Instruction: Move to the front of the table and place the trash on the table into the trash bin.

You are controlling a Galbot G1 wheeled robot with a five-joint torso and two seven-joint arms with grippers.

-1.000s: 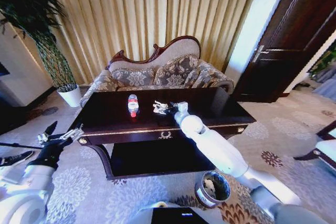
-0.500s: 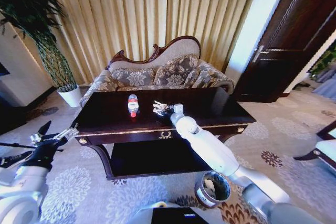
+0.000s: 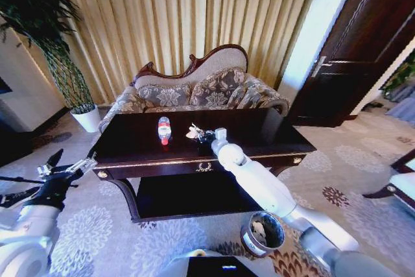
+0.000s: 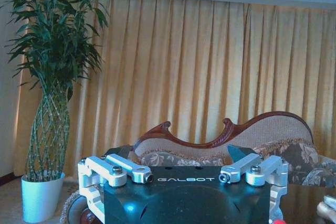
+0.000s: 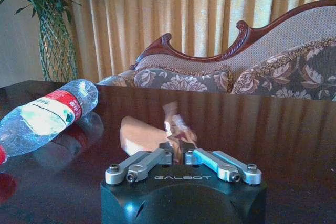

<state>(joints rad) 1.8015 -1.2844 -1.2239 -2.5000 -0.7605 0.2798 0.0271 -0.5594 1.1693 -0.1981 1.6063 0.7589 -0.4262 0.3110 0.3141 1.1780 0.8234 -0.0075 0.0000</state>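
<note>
The glossy dark-brown table stands in front of me. On it a clear bottle with a red cap and red-white label lies on its side, also in the right wrist view. Just right of the bottle sits a beige paper wad. My right gripper reaches over the table's front edge and is shut on that wad, with its fingertips pinching the wad's near edge. Down by my right arm the trash bin stands on the carpet with a white wad inside. Left of the table my left gripper hovers open.
A carved floral sofa stands right behind the table. A white plant pot with a tall plant is at the back left, and a dark door at the right. The table's lower shelf lies under the top.
My right gripper's fingers have closed on the paper wad. My left arm has barely moved and is holding still.
</note>
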